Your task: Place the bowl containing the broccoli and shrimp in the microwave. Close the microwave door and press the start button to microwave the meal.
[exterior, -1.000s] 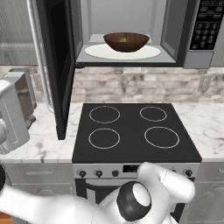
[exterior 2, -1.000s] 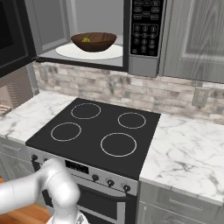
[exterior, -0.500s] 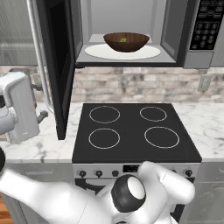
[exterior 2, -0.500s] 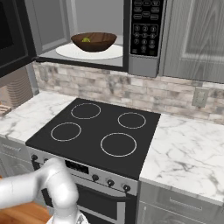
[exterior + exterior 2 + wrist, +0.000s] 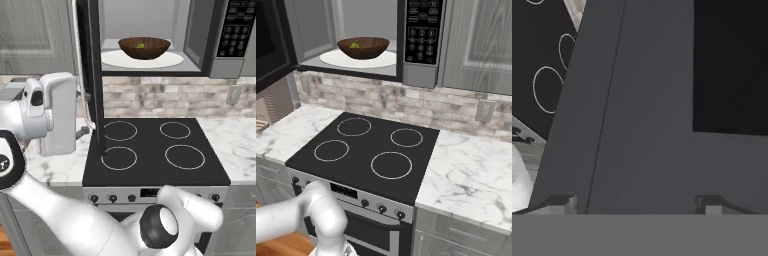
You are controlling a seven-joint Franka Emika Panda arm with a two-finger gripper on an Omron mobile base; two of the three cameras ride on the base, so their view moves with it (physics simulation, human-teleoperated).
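Claw point(image 5: 634, 202) has swung against microwave door point(image 5: 662, 125).

Black cooktop point(image 5: 155, 150) with four white ring burners, set in white marble counter point(image 5: 471, 175). Range front below has row of dark knobs point(image 5: 382, 209) and small display. Stone-tile backsplash point(image 5: 165, 102) behind, with outlet point(image 5: 485, 111) on it. Grey cabinet doors point(image 5: 478, 40) beside the opening above; another grey cabinet point(image 5: 35, 35) at upper left. Wood floor point(image 5: 286, 245) low down.

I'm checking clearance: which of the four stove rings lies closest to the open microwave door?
The front-left ring: the microwave door's lower corner hangs right beside it; the other three lie farther right or back.
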